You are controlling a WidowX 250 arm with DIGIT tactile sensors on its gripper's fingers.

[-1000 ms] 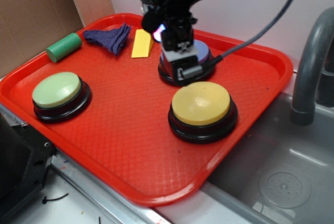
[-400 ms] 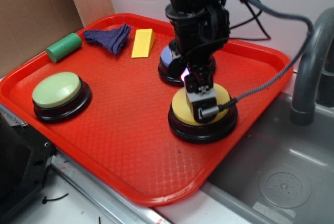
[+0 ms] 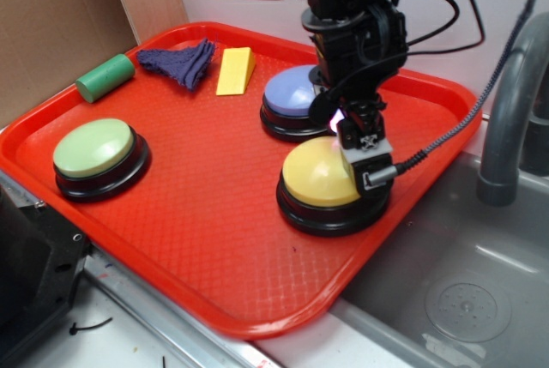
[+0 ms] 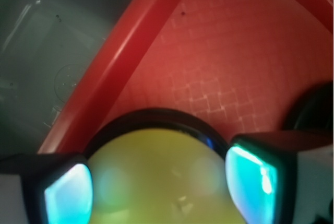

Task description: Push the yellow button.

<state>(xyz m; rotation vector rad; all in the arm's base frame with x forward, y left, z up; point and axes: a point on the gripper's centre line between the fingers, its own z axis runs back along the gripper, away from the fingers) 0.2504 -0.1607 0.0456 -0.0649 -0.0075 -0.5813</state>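
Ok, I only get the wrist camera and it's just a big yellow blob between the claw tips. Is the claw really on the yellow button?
Observer: Yes. From the exterior view the claw is down on the right side of the yellow button and seems to touch its dome.
Operator: Are there other buttons I could hit by mistake?
Observer: Two. A blue button sits just behind the yellow one, and a pale green button is far off at the left of the red tray.
Operator: Anything else on there?
Observer: A green cylinder, a dark blue cloth and a yellow wedge lie along the tray's back edge.
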